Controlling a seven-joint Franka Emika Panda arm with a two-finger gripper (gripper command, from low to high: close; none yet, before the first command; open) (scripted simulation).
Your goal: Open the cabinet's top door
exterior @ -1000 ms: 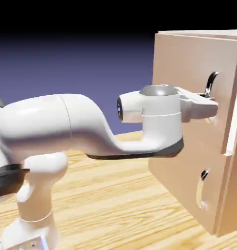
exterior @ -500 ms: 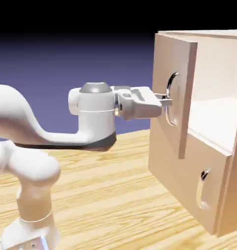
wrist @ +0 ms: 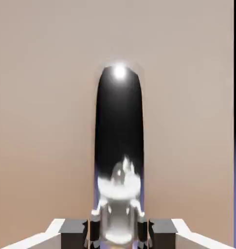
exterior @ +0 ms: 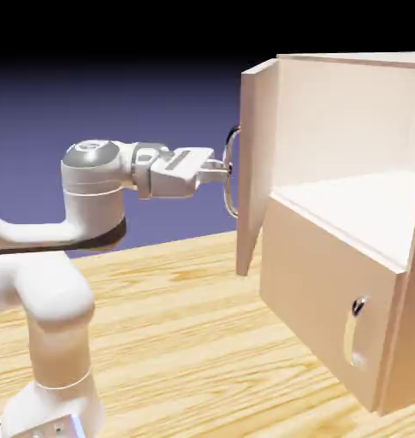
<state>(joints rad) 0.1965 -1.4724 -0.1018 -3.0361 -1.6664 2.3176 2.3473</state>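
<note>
Cabinet point(exterior: 330, 282) is standing at ext. view's right on the wooden tabletop point(exterior: 168, 342), showing its white interior point(exterior: 347, 137); white arm point(exterior: 91, 205) is reaching across from ext. view's left; top door point(exterior: 255, 162) is standing partly open at the cabinet's left side in ext. view, its handle side swung out toward the arm; lower panel point(exterior: 317, 282) is sitting closed below, w/ its own small handle point(exterior: 354, 332); claw point(exterior: 214, 171) is clamping the top door's curved silver handle point(exterior: 231, 192); in hand view the shiny bar is running up from betw. the fingertips point(wrist: 94, 228), door face filling most of the bkgd.
</note>
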